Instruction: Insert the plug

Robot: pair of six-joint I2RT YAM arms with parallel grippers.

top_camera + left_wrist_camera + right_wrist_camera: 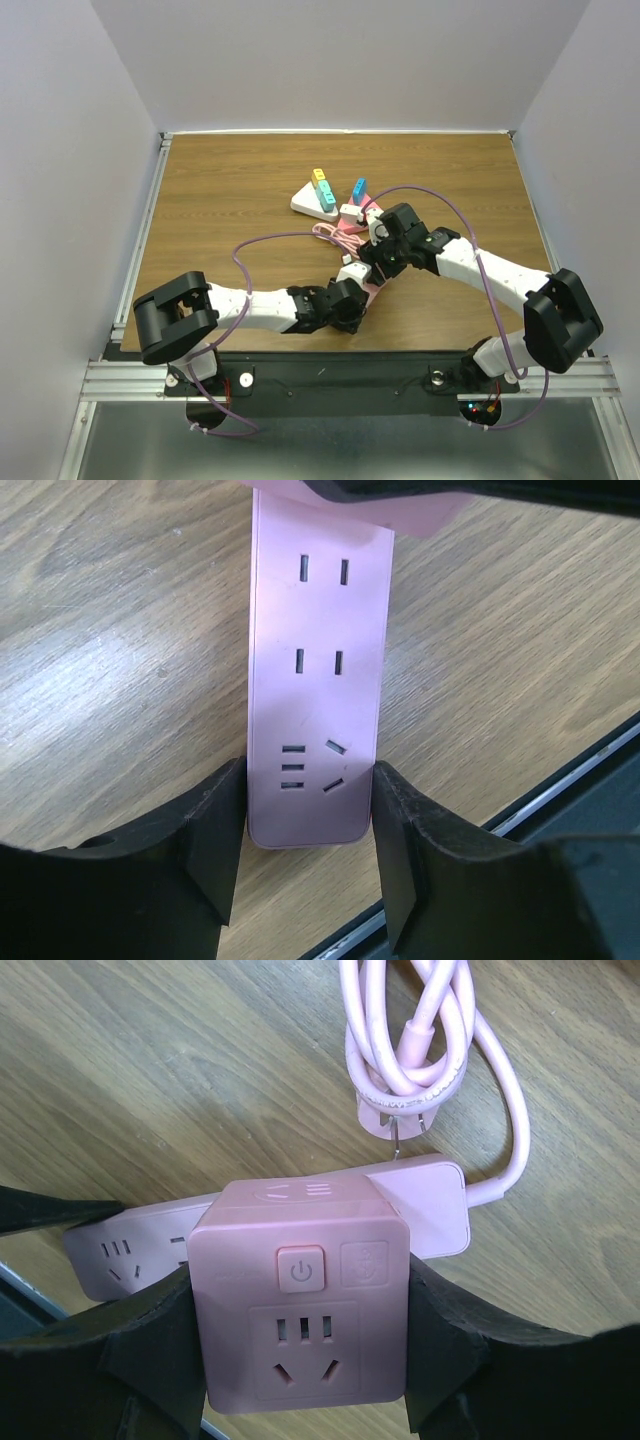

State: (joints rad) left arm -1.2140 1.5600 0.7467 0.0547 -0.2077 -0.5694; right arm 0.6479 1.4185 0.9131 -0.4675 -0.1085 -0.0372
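Note:
A pink power strip [315,680] lies flat on the wooden table. My left gripper [308,820] is shut on its near end, one finger on each long side. My right gripper [305,1345] is shut on a pink cube adapter plug [300,1295] with a power button and held over the strip [130,1250], above its middle part. In the top view the strip [372,290] runs between the left gripper [345,305] and the right gripper [378,255]. The strip's pink cord [420,1050] is coiled with its own plug [395,1120] on the table beyond.
A white power strip [314,205] with yellow and teal plugs stands at the back centre, with a small white adapter [350,213] beside it. The table's near edge and metal rail [560,790] lie just behind my left gripper. Purple arm cables arc over the table.

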